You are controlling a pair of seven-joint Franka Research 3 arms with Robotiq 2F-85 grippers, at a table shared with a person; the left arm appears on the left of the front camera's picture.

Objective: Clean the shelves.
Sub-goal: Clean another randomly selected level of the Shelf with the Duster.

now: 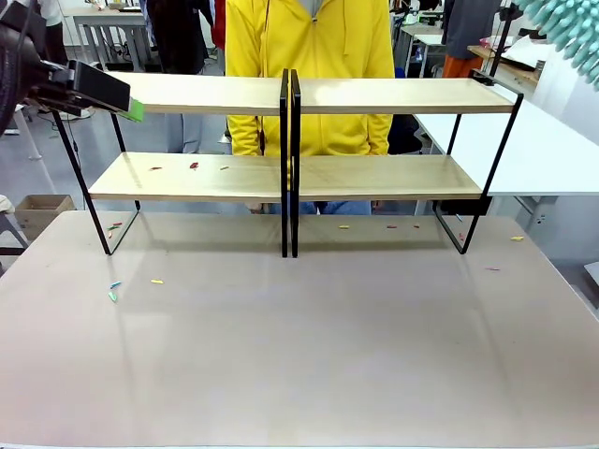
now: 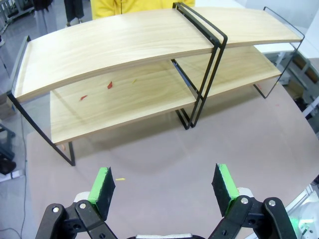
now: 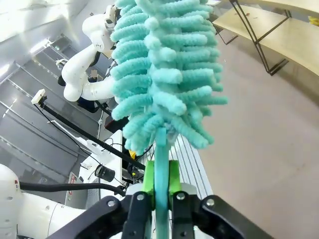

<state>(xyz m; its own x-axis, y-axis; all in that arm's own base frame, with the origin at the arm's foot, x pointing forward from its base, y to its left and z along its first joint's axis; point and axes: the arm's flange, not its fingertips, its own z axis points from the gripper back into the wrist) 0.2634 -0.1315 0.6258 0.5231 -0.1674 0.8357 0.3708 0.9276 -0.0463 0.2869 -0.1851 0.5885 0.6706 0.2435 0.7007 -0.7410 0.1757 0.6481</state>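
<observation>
- At the far left, the left gripper (image 1: 134, 108) hung level with the left end of the top board. Its green pads were spread wide with nothing between them. Its wrist camera looked down across the table at the rack.
- On the table (image 1: 299, 365), just in front of the rack's left leg, lay a few small coloured scraps (image 1: 112, 290), blue and green, with a yellow one beside them.
- The shelves (image 1: 215, 94) stood along the far side of the table. They were two two-tier racks joined at the middle, light wooden boards in thin black frames, together nearly as wide as the table.
- The lower left board carried some red bits (image 1: 194, 166) near its left half.
- A person (image 1: 309, 47) in a yellow hoodie stood right behind the joint of the two racks.
- Tiny crumbs (image 1: 393, 226) were scattered on the table under and before the right rack.
- A teal fluffy duster (image 1: 566, 23) poked in at the top right corner, above the right end of the shelves and clear of them.
- The right gripper (image 3: 160, 174) was pinching the duster's thin handle, a green pad pressed against each side.
</observation>
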